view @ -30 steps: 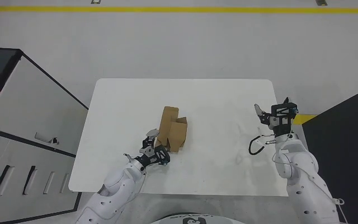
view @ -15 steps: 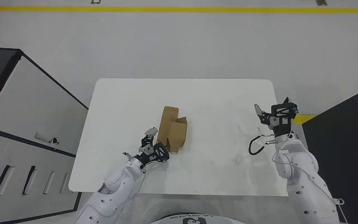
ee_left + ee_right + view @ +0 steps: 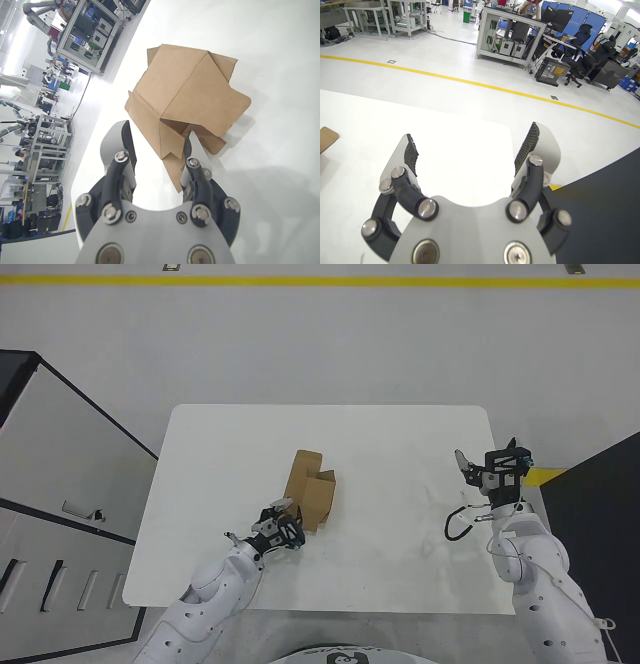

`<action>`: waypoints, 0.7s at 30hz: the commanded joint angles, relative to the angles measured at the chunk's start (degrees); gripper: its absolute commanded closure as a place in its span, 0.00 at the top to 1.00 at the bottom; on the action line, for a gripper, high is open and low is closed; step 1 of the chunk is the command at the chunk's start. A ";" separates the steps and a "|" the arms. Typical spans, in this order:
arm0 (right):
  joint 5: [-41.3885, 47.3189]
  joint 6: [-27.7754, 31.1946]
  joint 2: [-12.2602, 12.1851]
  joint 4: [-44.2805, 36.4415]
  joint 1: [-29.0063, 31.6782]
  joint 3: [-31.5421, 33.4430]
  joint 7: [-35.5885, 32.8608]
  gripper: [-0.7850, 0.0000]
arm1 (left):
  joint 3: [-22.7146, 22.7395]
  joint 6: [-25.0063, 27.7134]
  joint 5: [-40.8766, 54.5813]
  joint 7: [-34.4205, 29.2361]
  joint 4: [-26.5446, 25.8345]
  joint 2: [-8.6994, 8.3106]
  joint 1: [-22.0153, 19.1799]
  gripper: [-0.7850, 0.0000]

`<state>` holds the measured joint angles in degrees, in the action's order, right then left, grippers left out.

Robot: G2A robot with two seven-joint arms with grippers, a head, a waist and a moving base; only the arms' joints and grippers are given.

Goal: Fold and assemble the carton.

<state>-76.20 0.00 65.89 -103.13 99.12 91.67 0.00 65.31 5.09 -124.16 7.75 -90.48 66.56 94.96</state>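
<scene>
From where I stand, the brown carton (image 3: 310, 492) lies on its side a little left of the middle of the white worktop (image 3: 400, 444), only partly squared up. Its flaps splay outward at both ends, and one broad flap lies flat on the surface. In the left wrist view the carton (image 3: 190, 95) turns its open mouth toward the camera. What shows of the inside is bare cardboard wall in shadow, and I cannot see deeper than that. The left end effector (image 3: 285, 526) sits right at that near end, on the side closest to the robot. Its fingers are spread, not clamped. Close up, the left end effector (image 3: 158, 130) straddles the carton's near corner. One finger (image 3: 127, 142) stands just outside the side flap. The other (image 3: 191, 146) is at the mouth, against the lower flap, though I cannot tell how firmly it touches. The right end effector (image 3: 487, 456) is over by the worktop's right edge, well apart from the carton. In its own wrist view the right end effector (image 3: 471, 135) is released, fingers wide, with only the pale worktop (image 3: 445, 112) between them. A black cable (image 3: 455, 526) loops beside that arm.
</scene>
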 commanded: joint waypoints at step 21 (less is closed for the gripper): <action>0.00 0.00 0.00 0.00 0.00 0.00 0.00 1.00 | -2.93 0.11 1.83 -0.07 3.78 0.87 -3.79 0.42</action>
<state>-76.20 0.00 65.89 -103.13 99.12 91.67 0.00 62.50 5.26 -122.46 7.73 -86.85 67.38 91.30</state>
